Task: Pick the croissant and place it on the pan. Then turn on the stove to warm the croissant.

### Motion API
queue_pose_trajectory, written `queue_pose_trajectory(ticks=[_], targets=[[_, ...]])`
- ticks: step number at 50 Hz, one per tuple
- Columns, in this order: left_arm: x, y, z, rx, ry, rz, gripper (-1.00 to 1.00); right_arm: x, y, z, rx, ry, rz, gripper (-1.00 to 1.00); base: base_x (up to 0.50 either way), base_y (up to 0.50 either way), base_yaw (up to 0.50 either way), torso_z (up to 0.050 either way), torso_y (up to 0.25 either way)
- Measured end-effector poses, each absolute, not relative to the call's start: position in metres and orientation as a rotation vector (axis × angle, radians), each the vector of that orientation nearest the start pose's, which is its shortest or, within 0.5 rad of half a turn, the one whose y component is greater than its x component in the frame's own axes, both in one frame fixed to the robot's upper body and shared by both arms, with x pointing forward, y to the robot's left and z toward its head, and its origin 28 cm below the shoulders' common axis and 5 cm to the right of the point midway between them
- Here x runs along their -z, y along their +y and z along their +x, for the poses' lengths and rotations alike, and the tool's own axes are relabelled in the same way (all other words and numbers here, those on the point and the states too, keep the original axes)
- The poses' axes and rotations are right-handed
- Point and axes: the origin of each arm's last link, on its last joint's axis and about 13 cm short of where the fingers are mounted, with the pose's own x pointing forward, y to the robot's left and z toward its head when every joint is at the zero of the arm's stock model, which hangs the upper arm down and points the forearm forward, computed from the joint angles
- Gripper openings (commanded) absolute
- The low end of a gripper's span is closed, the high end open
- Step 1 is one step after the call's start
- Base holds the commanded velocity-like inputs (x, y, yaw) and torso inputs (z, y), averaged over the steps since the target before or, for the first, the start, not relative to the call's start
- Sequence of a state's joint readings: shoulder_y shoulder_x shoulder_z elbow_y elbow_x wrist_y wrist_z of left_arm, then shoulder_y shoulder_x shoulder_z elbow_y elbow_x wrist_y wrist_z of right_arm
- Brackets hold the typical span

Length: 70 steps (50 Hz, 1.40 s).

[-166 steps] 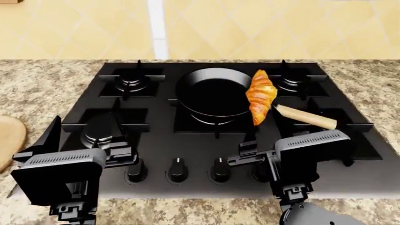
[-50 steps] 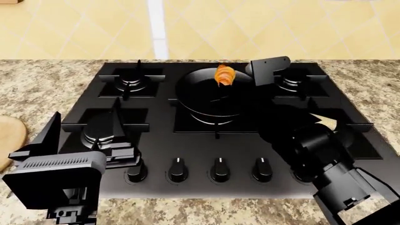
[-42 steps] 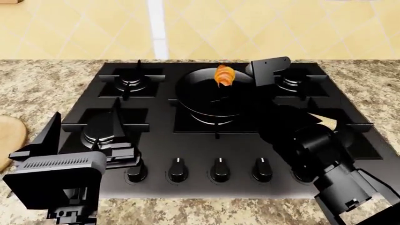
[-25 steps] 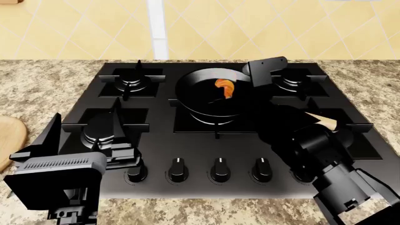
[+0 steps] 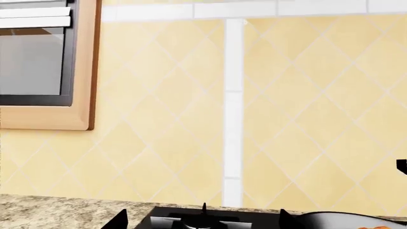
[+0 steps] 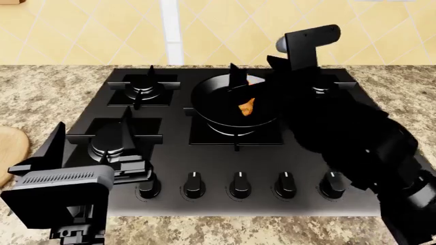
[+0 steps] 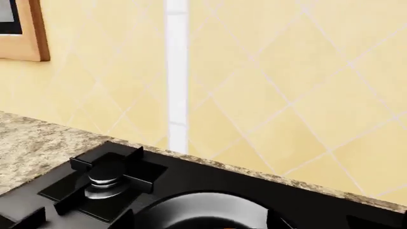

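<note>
A speckled granite counter (image 6: pixel 41 97) surrounds the stove (image 6: pixel 170 148), and a yellow diamond-tiled wall (image 6: pixel 89 30) with a white vertical strip (image 6: pixel 170 30) rises behind it. A round light-wood board (image 6: pixel 8 150) is cut off at the head view's left edge, beside the stove. A wood-framed window (image 5: pixel 45 67) is seen in the left wrist view. The row of five knobs (image 6: pixel 240 185) lies along the stove's near edge.

Much of the stove's right side and the pan's right rim are hidden by the dark right arm (image 6: pixel 347 132), which reaches over the cooktop. The pan (image 6: pixel 218 102) sits on the middle rear burner, and the croissant (image 6: pixel 246 106) lies inside it, only partly visible. The right gripper (image 6: pixel 256 84) is held above the pan, just over the croissant; whether its jaws are parted or closed cannot be told. The left gripper (image 6: pixel 126 166) is held low at the near left, well apart from the pan, and appears unclenched and empty.
</note>
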<state>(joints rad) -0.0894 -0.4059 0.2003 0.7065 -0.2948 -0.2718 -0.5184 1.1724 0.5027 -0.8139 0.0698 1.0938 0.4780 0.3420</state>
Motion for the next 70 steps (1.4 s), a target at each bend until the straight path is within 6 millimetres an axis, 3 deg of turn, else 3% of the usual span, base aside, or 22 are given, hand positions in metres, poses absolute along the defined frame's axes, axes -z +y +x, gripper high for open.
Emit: queue_pose_trajectory(ticks=[8, 14, 23, 33, 58, 70], targets=[[-0.153, 0.218, 0.194, -0.115, -0.438, 0.001, 1.00, -0.267, -0.082, 0.307, -0.396, -0.128, -0.058, 1.00, 0.00, 0.00, 0.00, 0.000, 0.000], [-0.156, 0.222, 0.196, -0.134, -0.448, 0.012, 1.00, -0.273, -0.081, 0.280, -0.385, -0.198, -0.089, 1.00, 0.00, 0.00, 0.00, 0.000, 0.000], [-0.159, 0.228, 0.198, -0.162, -0.461, 0.031, 1.00, -0.265, -0.081, 0.241, -0.350, -0.229, -0.107, 1.00, 0.00, 0.00, 0.00, 0.000, 0.000], [-0.158, 0.232, 0.201, -0.180, -0.456, 0.042, 1.00, -0.246, -0.076, 0.211, -0.260, -0.110, -0.095, 1.00, 0.00, 0.00, 0.00, 0.000, 0.000], [-0.161, 0.234, 0.222, -0.189, -0.392, 0.032, 1.00, -0.273, -0.031, 0.207, -0.118, 0.467, 0.039, 1.00, 0.00, 0.00, 0.00, 0.000, 0.000], [-0.165, 0.237, 0.229, -0.209, -0.393, 0.038, 1.00, -0.259, -0.021, 0.228, -0.012, 0.616, -0.023, 1.00, 0.00, 0.00, 0.00, 0.000, 0.000]])
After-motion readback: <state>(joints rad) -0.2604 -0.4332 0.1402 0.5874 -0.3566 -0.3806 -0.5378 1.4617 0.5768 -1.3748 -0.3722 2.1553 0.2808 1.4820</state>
